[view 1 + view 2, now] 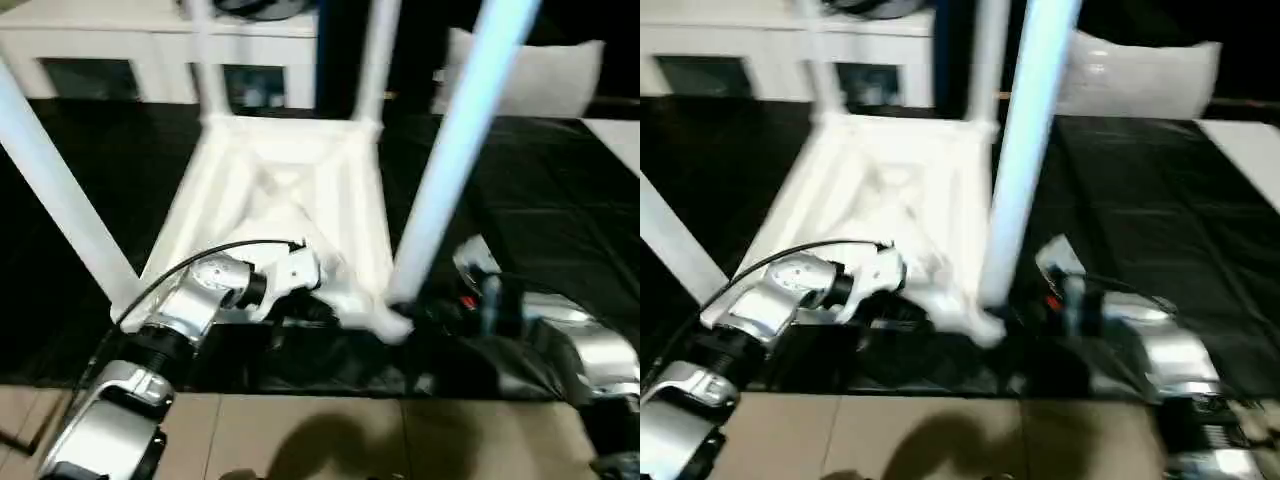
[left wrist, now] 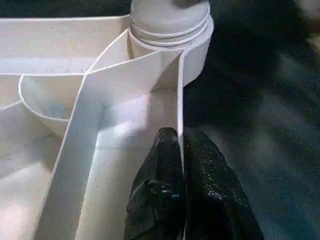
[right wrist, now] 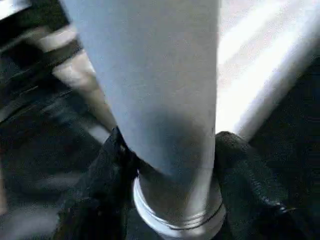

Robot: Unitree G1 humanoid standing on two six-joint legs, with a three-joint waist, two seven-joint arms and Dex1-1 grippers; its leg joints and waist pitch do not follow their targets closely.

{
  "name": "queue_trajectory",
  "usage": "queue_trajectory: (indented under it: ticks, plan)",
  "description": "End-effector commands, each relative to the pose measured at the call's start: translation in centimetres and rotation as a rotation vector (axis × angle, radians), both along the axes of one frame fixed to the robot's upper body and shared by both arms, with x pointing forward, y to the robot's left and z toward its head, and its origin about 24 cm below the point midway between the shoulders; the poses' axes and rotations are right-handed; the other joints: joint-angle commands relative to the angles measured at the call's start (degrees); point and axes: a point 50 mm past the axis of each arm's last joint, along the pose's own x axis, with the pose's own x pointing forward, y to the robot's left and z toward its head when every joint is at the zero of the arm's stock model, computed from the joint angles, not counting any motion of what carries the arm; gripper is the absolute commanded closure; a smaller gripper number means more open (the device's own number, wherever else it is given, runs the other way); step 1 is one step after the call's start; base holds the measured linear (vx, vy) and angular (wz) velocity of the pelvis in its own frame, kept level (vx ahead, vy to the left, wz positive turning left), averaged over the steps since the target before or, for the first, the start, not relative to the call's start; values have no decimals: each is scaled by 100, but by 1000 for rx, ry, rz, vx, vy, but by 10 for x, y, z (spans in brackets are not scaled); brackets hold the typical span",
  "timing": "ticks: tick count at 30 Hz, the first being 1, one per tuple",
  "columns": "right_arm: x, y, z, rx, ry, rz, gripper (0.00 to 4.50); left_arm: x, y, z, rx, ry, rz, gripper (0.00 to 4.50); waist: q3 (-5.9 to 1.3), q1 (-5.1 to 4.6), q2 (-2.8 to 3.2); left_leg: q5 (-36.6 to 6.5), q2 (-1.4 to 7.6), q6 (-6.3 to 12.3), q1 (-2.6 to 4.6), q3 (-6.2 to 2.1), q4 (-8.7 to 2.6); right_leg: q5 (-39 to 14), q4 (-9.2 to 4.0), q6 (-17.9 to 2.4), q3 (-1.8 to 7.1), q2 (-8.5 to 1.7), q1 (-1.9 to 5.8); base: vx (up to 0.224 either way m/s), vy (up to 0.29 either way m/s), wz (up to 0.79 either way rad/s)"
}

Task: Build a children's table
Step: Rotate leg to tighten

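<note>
The children's table lies upside down on a black mat, its ribbed white top (image 1: 290,190) facing up. Legs stand in the sockets at the near left (image 1: 60,200), far left (image 1: 205,60), far right (image 1: 378,60) and near right (image 1: 450,160). My left gripper (image 2: 181,145) is shut on the top's thin rim wall, close to the near-right corner socket (image 2: 170,30). My right gripper (image 3: 170,190) hugs the base of the near-right leg (image 3: 160,90), one black finger (image 3: 100,195) pressed to each side just above the socket.
A low white cabinet (image 1: 150,40) stands behind the mat (image 1: 540,210), with a white cushion (image 1: 540,70) at the back right. Tiled floor (image 1: 300,430) lies in front of the mat. A black cable (image 1: 180,265) arcs over my left forearm.
</note>
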Motion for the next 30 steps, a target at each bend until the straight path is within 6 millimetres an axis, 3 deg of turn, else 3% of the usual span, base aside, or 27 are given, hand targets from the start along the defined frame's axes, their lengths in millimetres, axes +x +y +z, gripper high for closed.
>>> queue_trajectory:
  ticks: [1,2,6,7,8,10,13,15,16,19,20,22,25,27,29,30]
  plan:
    - [10,8,-3,-31,28,-118,243,-2,-24,3,-73,14,9,450,-337,18,-109,-1256,122,74,-41,-64,-413,-2984,-565,-556,178,-356,281,0,0,0]
    - [15,10,-3,-36,27,-191,246,1,-28,4,-84,10,65,450,-339,-7,-84,-1238,107,126,-26,-57,-401,-2954,-576,-561,186,-347,267,0,0,0]
    - [29,16,-1,-40,-8,-357,249,15,-43,10,-133,-22,281,450,-384,-48,-75,-968,119,212,-37,-38,-378,-2297,-515,-776,204,-330,278,0,0,0]
    - [30,17,-1,-45,-21,-369,249,16,-46,11,-144,-24,297,450,-390,-57,-106,-895,118,234,-57,-29,-373,-2140,-500,-818,208,-326,285,0,0,0]
    - [31,19,0,-33,-39,-367,249,16,-48,11,-147,-25,301,450,-420,-24,-89,-633,120,335,-72,-25,-357,-1541,-428,-978,224,-325,319,0,0,0]
    - [32,22,3,-2,-65,-365,196,15,-50,11,-137,-31,297,450,-426,-9,-78,-486,118,451,-82,-16,-344,-1158,-396,-1095,229,-324,331,0,0,0]
    - [31,18,8,44,-78,-385,181,12,-46,9,-101,-43,265,450,-446,9,-79,-296,119,648,-94,-13,-333,-680,-332,-1271,236,-332,372,0,0,0]
    - [30,17,7,42,-84,-371,164,12,-44,8,-93,-44,259,450,-431,18,-41,-313,132,698,-88,-9,-334,-660,-343,-1331,226,-326,356,0,0,0]
    - [28,15,7,47,-86,-338,151,12,-42,8,-88,-48,255,450,-430,13,-55,-353,131,693,-91,-8,-333,-695,-345,-1335,225,-329,362,0,0,0]
    - [21,12,7,41,-89,-238,135,13,-35,7,-76,-62,231,450,-409,46,-47,-620,136,645,-70,-4,-343,-1065,-397,-1244,225,-330,364,0,0,0]
    - [16,5,6,19,-86,-175,119,13,-28,6,-59,-80,212,450,-407,60,-11,-650,136,623,-78,-18,-349,-1113,-402,-1214,221,-333,372,0,0,0]
    - [10,-8,8,-4,-87,-130,98,10,-21,4,-47,-92,150,450,-396,73,-46,-722,134,628,-80,-10,-353,-1199,-417,-1145,227,-325,372,0,0,0]
    - [6,-16,11,-18,-92,-70,79,5,-16,3,-40,-85,76,450,-380,84,-47,-822,138,555,-69,-7,-362,-1584,-454,-1047,224,-339,347,0,0,0]
    - [-2,-22,15,-41,-103,60,56,-1,-7,2,-17,-70,-36,450,-380,87,-32,-907,156,523,-60,-24,-375,-1777,-469,-968,218,-338,338,0,0,0]
    - [-7,-25,16,-43,-83,117,43,-5,-4,3,-12,-62,-102,450,-387,106,-21,-877,173,543,-55,-27,-374,-1644,-442,-1029,229,-348,334,0,0,0]
    - [-11,-27,15,-59,-65,174,43,-6,-2,3,-10,-59,-130,450,-395,132,35,-854,178,546,-43,-30,-369,-1489,-424,-1105,229,-348,331,0,0,0]
